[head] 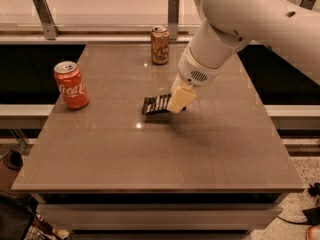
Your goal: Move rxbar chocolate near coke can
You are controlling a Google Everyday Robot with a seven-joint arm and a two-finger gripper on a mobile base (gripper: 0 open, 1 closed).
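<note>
The claw (178, 100), clamped on only the right end of the rxbar chocolate (155, 105), may let it pivot loose onto the counter (150, 156), short of the coke can (71, 85).

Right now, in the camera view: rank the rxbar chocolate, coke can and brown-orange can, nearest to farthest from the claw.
1. rxbar chocolate: gripped at its right end by the claw, centre of the scene.
2. brown-orange can: behind the claw, toward the far edge.
3. coke can: out on the left side. It looks only a little farther than 2, so it is a close call.
</note>
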